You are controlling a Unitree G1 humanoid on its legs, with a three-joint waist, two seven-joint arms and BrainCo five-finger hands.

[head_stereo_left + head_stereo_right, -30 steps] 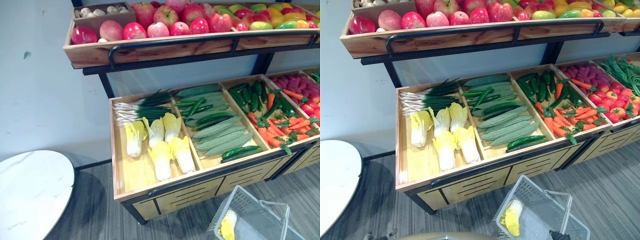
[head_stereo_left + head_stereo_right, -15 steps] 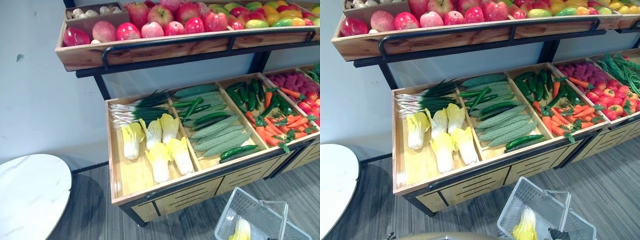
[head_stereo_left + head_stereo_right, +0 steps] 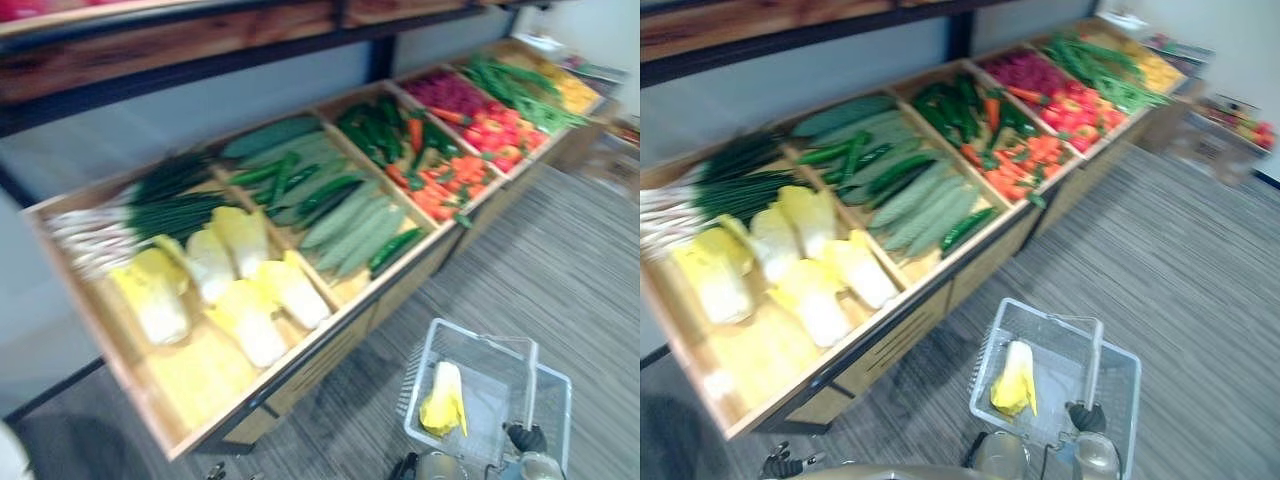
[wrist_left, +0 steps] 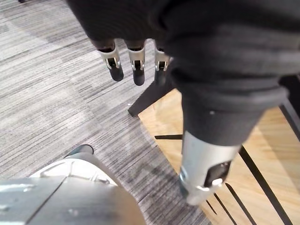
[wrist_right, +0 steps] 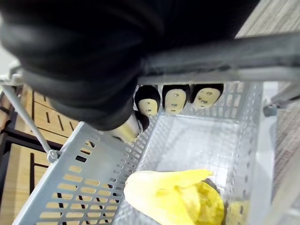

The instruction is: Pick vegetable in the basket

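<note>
Floor (image 3: 580,260) grey striped carpet, wooden produce stand (image 3: 190,378) along pale wall (image 3: 150,130) | we see yellow cabbage (image 3: 443,400) lying in mesh basket (image 3: 480,345) above floor | right hand (image 5: 70,56) fingers (image 5: 176,99) curled round basket handle (image 5: 211,58) | left hand (image 4: 133,63) fingers loosely straight, holding nothing

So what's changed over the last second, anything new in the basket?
Mainly the camera: the view has swung right along the stand, so everything shifted together. Nothing taken or released. The basket holds the same one cabbage, the right hand is curled on its handle, the left hand hangs open, and the stand's vegetables lie as before.
</note>
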